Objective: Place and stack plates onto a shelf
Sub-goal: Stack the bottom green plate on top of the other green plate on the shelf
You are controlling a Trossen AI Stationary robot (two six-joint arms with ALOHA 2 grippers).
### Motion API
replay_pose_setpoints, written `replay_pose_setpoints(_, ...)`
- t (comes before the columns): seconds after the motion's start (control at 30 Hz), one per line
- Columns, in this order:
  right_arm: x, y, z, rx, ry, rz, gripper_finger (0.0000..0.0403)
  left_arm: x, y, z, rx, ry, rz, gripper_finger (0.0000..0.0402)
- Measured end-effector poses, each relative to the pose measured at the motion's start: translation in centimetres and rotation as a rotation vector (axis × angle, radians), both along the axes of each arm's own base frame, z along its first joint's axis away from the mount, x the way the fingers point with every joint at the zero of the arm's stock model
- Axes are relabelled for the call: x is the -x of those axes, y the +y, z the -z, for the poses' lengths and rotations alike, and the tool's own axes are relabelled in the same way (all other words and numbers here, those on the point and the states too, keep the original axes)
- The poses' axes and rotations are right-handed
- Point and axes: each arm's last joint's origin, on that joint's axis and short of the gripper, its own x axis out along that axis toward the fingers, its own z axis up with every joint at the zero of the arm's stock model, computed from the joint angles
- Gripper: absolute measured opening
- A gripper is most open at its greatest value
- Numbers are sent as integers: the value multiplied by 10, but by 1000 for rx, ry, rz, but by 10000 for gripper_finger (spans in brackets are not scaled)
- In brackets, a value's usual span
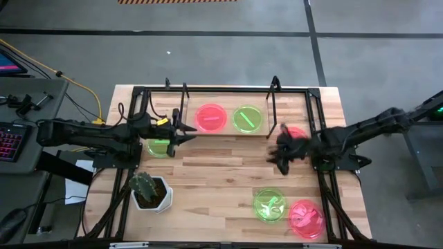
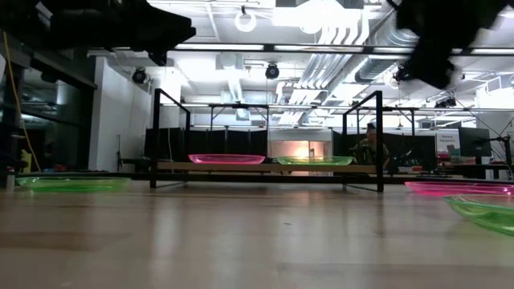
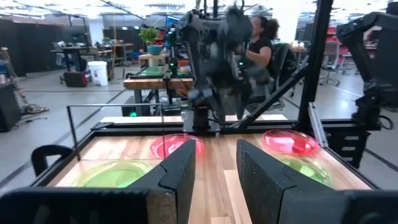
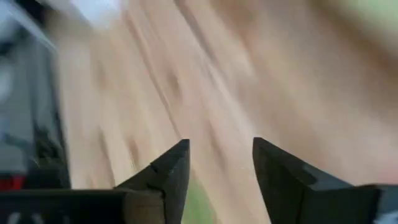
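Note:
The shelf stands at the table's far middle, and a pink plate and a green plate lie side by side on its board. My left gripper is open and hovers by the shelf's left front corner, above a green plate on the table. My right gripper is open and hovers right of the shelf, with a pink plate partly hidden behind it. A green plate and a pink plate lie near the table's near right corner. In both wrist views the fingers stand apart with nothing between them.
A white pot with a cactus stands at the near left. The black frame runs around the tabletop. The shelf's black rods rise at its corners. Bare wood lies in the table's middle. A person sits beyond the table.

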Motion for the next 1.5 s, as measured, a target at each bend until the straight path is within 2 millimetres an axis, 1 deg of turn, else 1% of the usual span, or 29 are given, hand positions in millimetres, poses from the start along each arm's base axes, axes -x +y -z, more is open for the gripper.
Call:
replay_pose_setpoints(0.07, 8, 13, 20, -67, 148, 49, 166, 0, 0, 0, 0, 2, 6, 105)
replay_pose_setpoints(0.17, 22, 29, 51, -143, 317, 157, 169, 0, -1, 3, 11, 29, 11, 105)
replay_pose_setpoints(0.23, 29, 38, 65, -181, 379, 212, 169, 0, -2, 4, 13, 39, 16, 105)
replay_pose_setpoints(0.33, 37, 47, 78, -177, 413, 273, 169, 0, -3, 4, 6, 42, 20, 105)
replay_pose_setpoints(0.47, 37, 59, 83, -160, 323, 302, 169, 0, -3, 4, 3, 41, 19, 105)
replay_pose_setpoints(0.57, 35, 69, 87, -162, 280, 289, 169, 0, -3, 4, -12, 41, 18, 105)
replay_pose_setpoints(0.77, 29, 85, 104, -156, 280, 265, 169, 0, -3, 5, -20, 45, 17, 105)
replay_pose_setpoints(0.93, 23, 91, 115, -144, 271, 260, 169, 0, -2, 5, -20, 47, 16, 105)
replay_pose_setpoints(1.5, 19, 97, 111, -205, 237, 184, 169, 0, -2, 5, -19, 48, 13, 105)
